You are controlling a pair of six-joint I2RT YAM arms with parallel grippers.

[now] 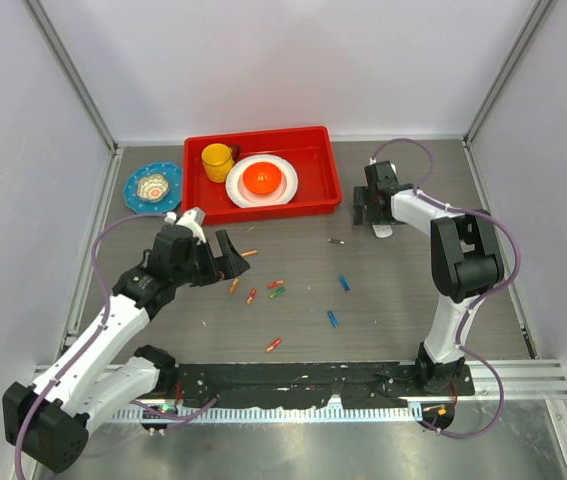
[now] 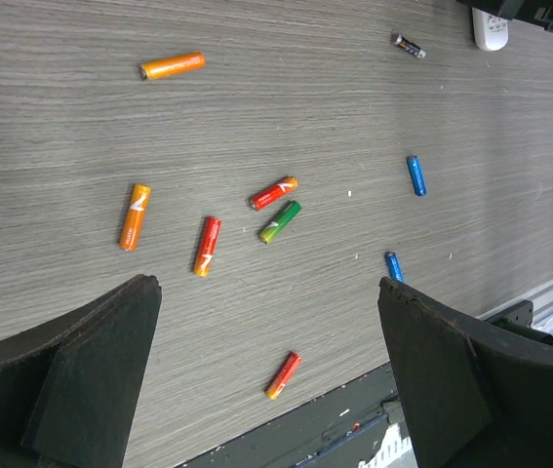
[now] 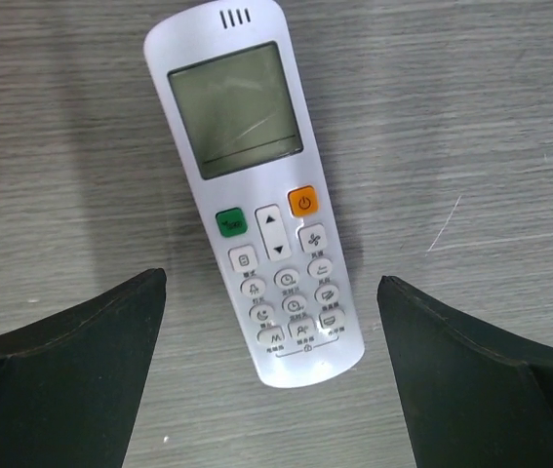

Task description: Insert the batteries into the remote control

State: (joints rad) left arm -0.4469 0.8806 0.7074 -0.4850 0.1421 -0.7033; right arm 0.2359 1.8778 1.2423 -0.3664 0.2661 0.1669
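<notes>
Right end effector point(image 3: 271, 285) hangs with fingers apart over the remote control point(image 3: 255, 200), which lies keypad-up on the counter point(image 3: 471, 117) — nothing gripped. Left end effector point(image 2: 266, 292), also spread, overlooks 9 scattered batteries point(image 2: 207, 246). Likely the opening step: grasp and flip the remote control to reach its back cover. Red tray point(image 1: 263, 133) sits close behind — open counter lies centre.

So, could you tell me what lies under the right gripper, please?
The remote control lies there face up on the table, screen and buttons showing; its back, against the table, is hidden.
</notes>
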